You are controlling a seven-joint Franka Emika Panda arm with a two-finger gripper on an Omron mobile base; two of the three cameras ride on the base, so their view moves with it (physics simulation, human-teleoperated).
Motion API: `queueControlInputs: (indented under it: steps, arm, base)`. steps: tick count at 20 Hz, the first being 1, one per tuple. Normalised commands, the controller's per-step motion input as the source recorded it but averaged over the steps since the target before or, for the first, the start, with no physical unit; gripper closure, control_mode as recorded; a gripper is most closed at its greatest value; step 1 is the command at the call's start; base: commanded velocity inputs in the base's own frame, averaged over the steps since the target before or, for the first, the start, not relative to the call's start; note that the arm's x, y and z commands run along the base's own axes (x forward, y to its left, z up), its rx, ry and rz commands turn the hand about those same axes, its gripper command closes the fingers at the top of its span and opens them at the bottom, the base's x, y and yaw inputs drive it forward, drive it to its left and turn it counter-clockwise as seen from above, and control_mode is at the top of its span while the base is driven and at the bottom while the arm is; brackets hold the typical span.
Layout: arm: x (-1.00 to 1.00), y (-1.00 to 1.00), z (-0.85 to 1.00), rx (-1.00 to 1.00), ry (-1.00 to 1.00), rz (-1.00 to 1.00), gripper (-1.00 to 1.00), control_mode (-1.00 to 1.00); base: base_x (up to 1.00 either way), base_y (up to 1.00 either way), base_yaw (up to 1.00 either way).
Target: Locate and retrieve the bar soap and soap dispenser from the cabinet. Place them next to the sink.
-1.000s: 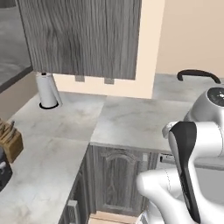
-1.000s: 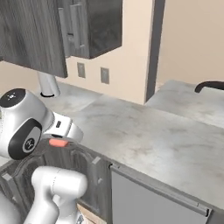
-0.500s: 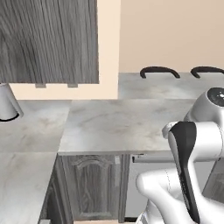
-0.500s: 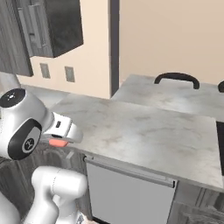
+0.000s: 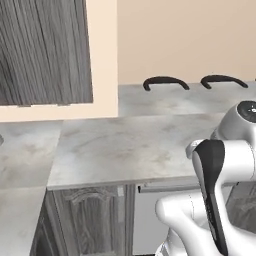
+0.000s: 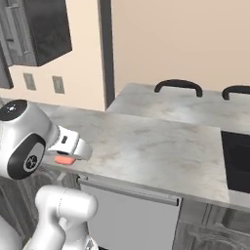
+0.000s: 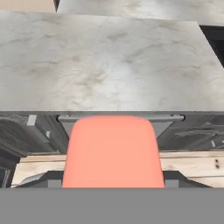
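The bar soap, a salmon-pink bar, fills the lower middle of the hand view, with my gripper shut on it. In the right base view the bar soap peeks out under the white hand, and the gripper is held low in front of the counter's front edge. The dark grey wood-grain cabinet hangs at the upper left, and the right base view shows the cabinet with its door standing out. The soap dispenser and the sink are out of view.
A marble counter runs across ahead of me, with a grey drawer front and bar handle below it. Two black arched handles sit at the counter's back. A black panel is set into the counter at the right.
The whole picture has shifted: the base has turned right, so the cabinet slid left and the paper-towel roll left the view. The arm still holds the bar soap in the same pose.
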Motion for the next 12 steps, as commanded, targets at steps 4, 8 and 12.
queueControlInputs:
  steps: [4, 8, 12]
  arm:
    - [0.0, 0.0, 0.0, 0.0, 0.0, 0.0, 1.0, 1.0]
    - [0.0, 0.0, 0.0, 0.0, 0.0, 0.0, 1.0, 1.0]
    - [0.0, 0.0, 0.0, 0.0, 0.0, 0.0, 1.0, 1.0]
  base:
    - [0.45, -0.59, 0.0]
    - [0.27, -0.47, 0.0]
    - [0.25, -0.51, 0.0]
